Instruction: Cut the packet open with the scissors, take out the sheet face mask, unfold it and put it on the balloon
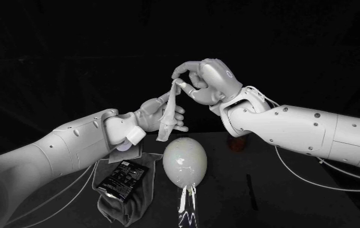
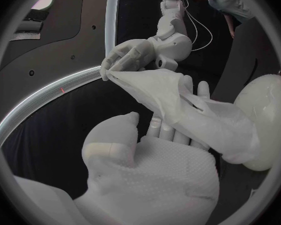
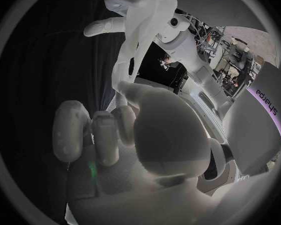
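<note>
Right now only the right robot hand (image 1: 208,82) pinches the bunched mask (image 1: 173,98) above the balloon (image 1: 185,160); an uneven pull could tear it or slip it free

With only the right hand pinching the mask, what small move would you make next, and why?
Probably close the left hand on the mask to help spread it: it is a narrow, folded strip hanging from the right hand, pinching its top end, and the left hand is open beside it. The balloon below is uncovered.
</note>
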Controlling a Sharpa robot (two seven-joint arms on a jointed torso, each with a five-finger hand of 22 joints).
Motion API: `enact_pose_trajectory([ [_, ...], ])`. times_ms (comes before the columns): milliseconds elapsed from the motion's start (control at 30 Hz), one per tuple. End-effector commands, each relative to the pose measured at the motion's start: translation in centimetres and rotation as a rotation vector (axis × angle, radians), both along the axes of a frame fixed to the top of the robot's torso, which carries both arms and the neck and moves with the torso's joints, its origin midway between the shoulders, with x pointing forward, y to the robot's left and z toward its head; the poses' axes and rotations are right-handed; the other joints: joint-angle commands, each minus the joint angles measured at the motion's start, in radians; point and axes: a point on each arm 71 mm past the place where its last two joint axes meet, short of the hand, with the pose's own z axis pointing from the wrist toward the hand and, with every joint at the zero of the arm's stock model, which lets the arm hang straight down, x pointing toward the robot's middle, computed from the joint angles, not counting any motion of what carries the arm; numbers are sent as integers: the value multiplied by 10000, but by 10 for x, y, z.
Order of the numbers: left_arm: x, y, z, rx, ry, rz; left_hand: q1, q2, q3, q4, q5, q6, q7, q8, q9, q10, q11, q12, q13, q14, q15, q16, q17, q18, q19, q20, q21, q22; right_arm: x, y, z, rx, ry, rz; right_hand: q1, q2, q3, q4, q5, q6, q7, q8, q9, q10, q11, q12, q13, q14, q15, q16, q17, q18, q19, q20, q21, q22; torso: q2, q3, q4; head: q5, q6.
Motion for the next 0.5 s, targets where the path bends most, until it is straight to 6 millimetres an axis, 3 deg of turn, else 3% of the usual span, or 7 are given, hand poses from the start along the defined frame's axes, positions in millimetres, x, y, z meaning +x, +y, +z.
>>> enact_pose_trajectory([
  [33, 0, 1, 2, -98, -47, -8, 102, 91, -101, 13, 16, 9, -13, 44, 31, 56, -12, -4, 22, 8, 23, -42, 67, 25, -102, 72, -109, -53, -2, -3, 3, 357, -249, -156, 56, 20, -61, 8, 61, 82, 8, 125, 25, 68, 21, 4, 923, 1062, 16, 36, 2628, -90, 71, -2, 47, 1949, 4, 7, -8, 11, -18],
  [267, 3, 9, 2, -46, -126, 539, 887, 239, -309, 18, 13, -269, 118, -80, 70, -247, 146, -243, 42, -714, 248, -353, 289, -35, -700, 316, -594, -285, -3, -10, 1, 398, -103, -227, 56, 20, -61, 8, 61, 82, 8, 125, 25, 68, 21, 4, 923, 1062, 16, 36, 2628, -90, 71, -2, 47, 1949, 8, 14, -11, 34, -60],
  [367, 4, 13, 2, -6, -176, 772, 1353, 256, -418, 2, 8, -497, 267, -213, 29, -565, 330, -425, 25, -1722, 531, -750, 254, -202, -1304, 404, -1005, -349, -3, -13, 0, 411, -60, -281, 56, 20, -61, 8, 61, 82, 8, 125, 25, 68, 21, 4, 923, 1062, 16, 36, 2628, -90, 71, -2, 47, 1949, 8, 4, -19, 41, -79],
  [500, 5, 17, 2, 108, -269, 1065, 1990, 244, -593, -17, 12, -634, 377, -294, -17, -959, 486, -619, 17, -2469, 739, -866, 293, -391, -1711, 417, -1326, -328, -3, -19, -2, 450, 30, -400, 56, 20, -61, 8, 61, 82, 8, 125, 25, 68, 21, 4, 923, 1062, 16, 36, 2628, -90, 71, -2, 47, 1949, 2, 7, -9, 51, -97],
])
